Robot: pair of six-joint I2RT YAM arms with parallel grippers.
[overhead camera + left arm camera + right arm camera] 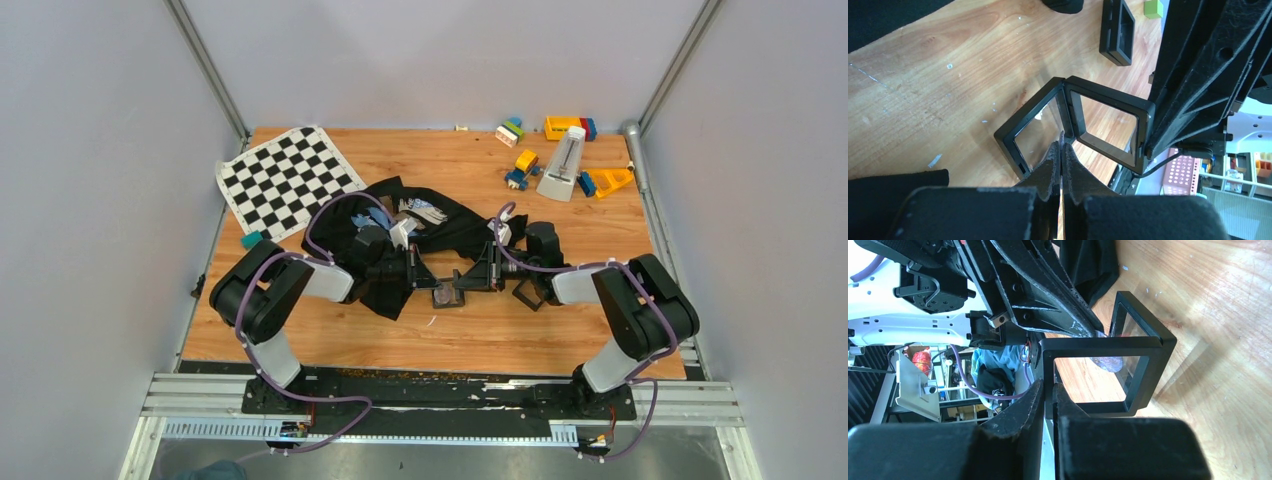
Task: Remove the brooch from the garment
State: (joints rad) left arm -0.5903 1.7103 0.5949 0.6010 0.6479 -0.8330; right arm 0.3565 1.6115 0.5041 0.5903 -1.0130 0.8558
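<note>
Large soft black cloth garment (pixel 455 228) lies bunched on the wooden table (pixel 560 330), behind both arms. Left gripper (pixel 1062 146): fingers pressed together, tips down at the lower clear film of the black hinged frame case (pixel 1108 98), probably to set something there. Thin greyish brooch (pixel 1109 363) is by its fingertips, near that film; held or resting there, unsure (blurred). Right gripper (pixel 1048 390) pinches the upper leaf's edge, propping the case open
</note>
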